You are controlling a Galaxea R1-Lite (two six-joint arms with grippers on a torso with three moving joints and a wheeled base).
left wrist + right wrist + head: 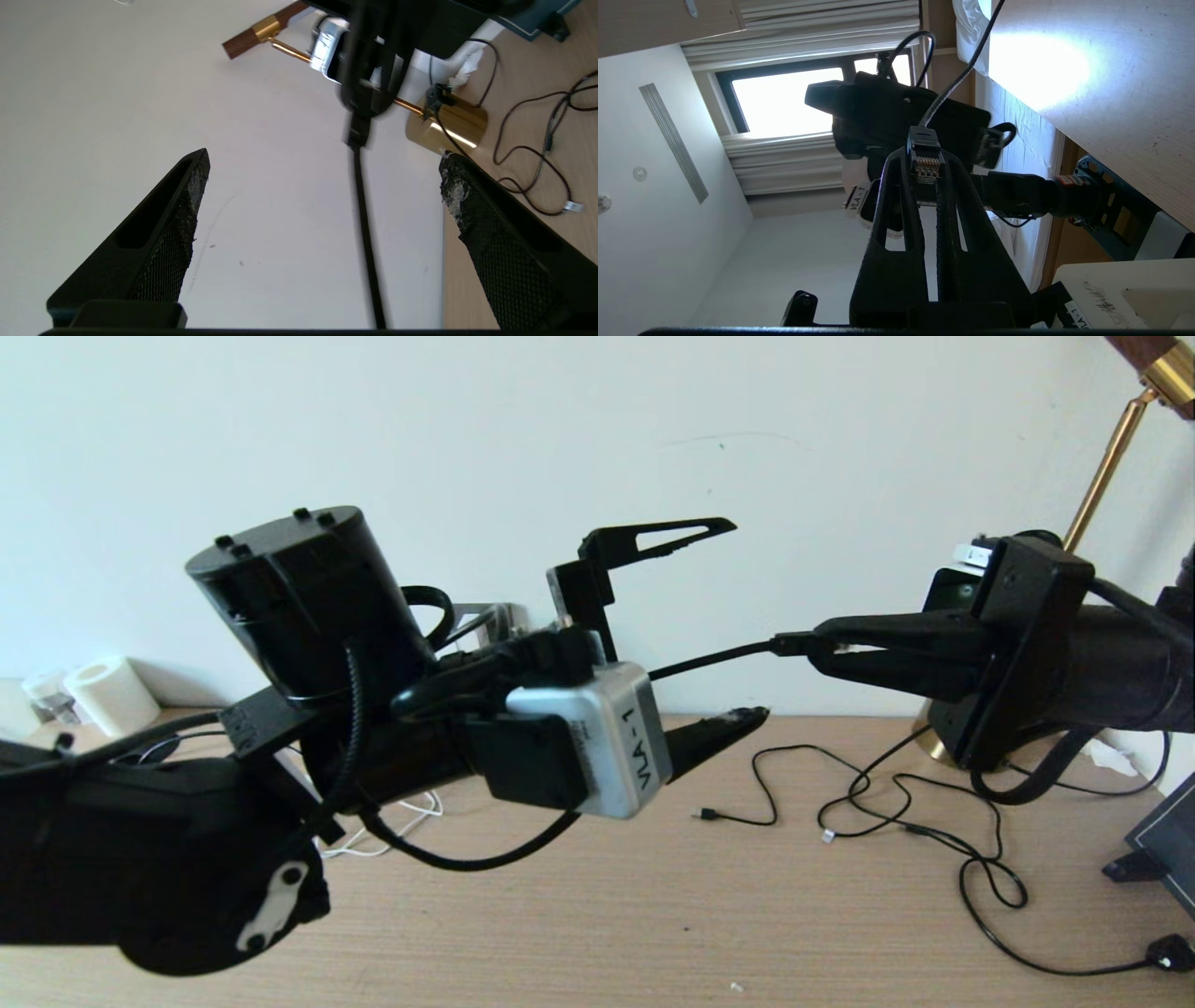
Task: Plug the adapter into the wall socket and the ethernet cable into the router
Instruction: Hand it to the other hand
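Note:
My right gripper (814, 650) is held up above the desk, shut on the black plug of the ethernet cable (709, 659). In the right wrist view the plug (923, 140) sits pinched at the tips of the right gripper (924, 158), gold contacts showing. From there the cable runs left, between the spread fingers of my left gripper (738, 622), touching neither. The left wrist view shows the left gripper (324, 161) open, with the cable (365, 224) passing through the gap. The wall socket and router are out of view.
Thin black cords (934, 821) tangle on the wooden desk (607, 915) at the right, near a brass lamp base (931, 737). The black adapter (1172, 952) lies at the front right. A thin white cord (373, 840) and a paper roll (103, 695) are on the left.

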